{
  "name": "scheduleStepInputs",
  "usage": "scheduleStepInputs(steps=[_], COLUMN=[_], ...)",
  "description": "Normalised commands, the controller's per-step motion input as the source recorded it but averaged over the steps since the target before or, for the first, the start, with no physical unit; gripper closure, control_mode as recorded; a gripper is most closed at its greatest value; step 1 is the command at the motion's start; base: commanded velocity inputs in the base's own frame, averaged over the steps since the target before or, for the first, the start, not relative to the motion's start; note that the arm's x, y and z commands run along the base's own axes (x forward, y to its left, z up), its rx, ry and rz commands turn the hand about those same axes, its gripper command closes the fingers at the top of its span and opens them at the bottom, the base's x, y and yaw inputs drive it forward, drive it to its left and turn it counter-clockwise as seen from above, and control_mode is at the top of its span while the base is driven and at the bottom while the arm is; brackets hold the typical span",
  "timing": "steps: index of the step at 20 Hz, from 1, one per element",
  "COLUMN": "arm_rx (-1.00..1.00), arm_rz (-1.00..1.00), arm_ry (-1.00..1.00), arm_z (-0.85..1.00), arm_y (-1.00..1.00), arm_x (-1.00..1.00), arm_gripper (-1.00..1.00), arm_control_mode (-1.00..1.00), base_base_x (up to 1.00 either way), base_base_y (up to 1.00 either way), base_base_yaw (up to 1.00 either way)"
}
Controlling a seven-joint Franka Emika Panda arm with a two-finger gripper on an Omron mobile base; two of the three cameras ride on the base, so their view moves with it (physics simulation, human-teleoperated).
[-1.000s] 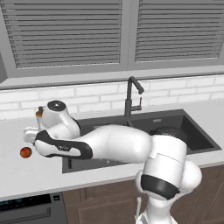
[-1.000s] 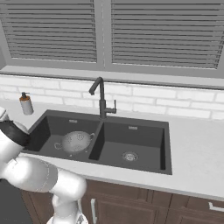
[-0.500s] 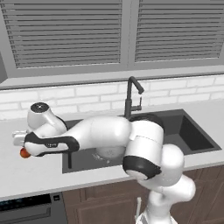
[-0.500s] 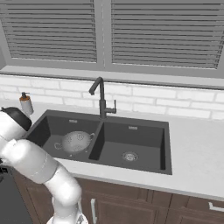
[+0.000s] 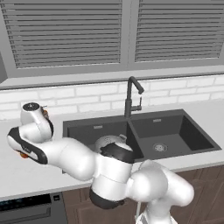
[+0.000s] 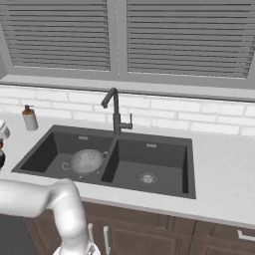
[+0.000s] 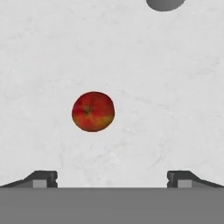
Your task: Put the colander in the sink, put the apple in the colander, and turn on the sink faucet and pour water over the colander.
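Observation:
On the white counter left of the sink lies the apple (image 7: 93, 111), red-orange with a yellowish patch. My gripper (image 7: 112, 178) hangs above the counter just to the front of it, open, its fingertips (image 7: 43, 178) set wide to either side and nothing between them. In the left base view the hand covers all but an orange sliver of the apple (image 5: 22, 155). The colander (image 6: 85, 161) sits upright in the left basin of the dark sink (image 6: 149, 191); my arm partly hides the colander (image 5: 108, 141) in the left base view. The sink faucet (image 6: 115, 112) stands behind the divider with no water running.
A soap dispenser (image 6: 30, 118) stands on the counter behind the sink's left corner; its round grey base (image 7: 165, 3) shows at the top of the hand view. A brick backsplash and window sill run along the back. My arm (image 5: 74, 157) stretches across the counter's front.
The arm has swung further left and folded over the counter, carrying the hand just to the front of the apple. The jaws stayed open. Colander, apple and faucet have not moved.

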Motion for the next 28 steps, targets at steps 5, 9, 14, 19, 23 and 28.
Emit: scheduleStepInputs(steps=[5, 9, 14, 19, 23, 28], arm_rx=[-0.05, -0.01, 0.0, 0.0, 0.0, 0.0], arm_rz=[0.05, 0.06, 0.05, 0.01, 0.02, 0.02], arm_ry=[0.0, 0.0, -0.02, -0.07, -0.13, -0.06], arm_z=[-0.27, -0.4, -0.38, -0.32, -0.29, -0.31], arm_y=[0.35, 0.07, 0.0, 0.01, 0.12, 0.26], arm_x=[0.04, 0.02, 0.08, 0.18, 0.19, 0.26], arm_gripper=[-1.0, -1.0, -1.0, -1.0, -1.0, -1.0], arm_control_mode=[-1.0, -1.0, -1.0, -1.0, -1.0, -1.0], base_base_x=[0.0, 0.0, 0.0, 0.0, 0.0, 0.0], base_base_y=[0.0, 0.0, 0.0, 0.0, 0.0, 0.0], base_base_yaw=[0.0, 0.0, 0.0, 0.0, 0.0, 0.0])
